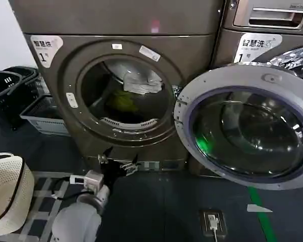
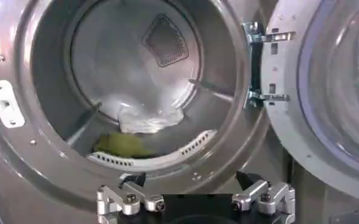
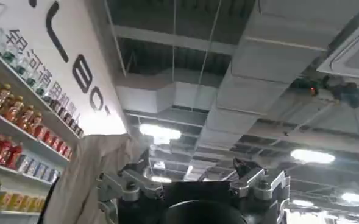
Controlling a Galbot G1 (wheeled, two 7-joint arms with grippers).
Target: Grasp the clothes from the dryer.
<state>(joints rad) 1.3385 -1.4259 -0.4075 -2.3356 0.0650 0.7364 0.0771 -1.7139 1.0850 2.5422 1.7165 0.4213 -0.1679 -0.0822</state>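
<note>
While the dryer [image 1: 118,91] stands door-open, the clothes [image 2: 139,131] lie inside its drum; the left gripper [image 1: 117,160] hovers below the port, jaws spread wide, apparently empty. The right gripper [image 3: 191,182] points ceilingward, jaws spread wide.

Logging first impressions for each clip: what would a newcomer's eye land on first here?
The large dark bronze-grey dryer with its wide round port gaping, its round glass door swung open to the right. Inside the drum lie a white to pale grey cloth and, lower left of it, a lime yellow-green cloth. The left gripper sits below the port, jaws open, empty.
</note>
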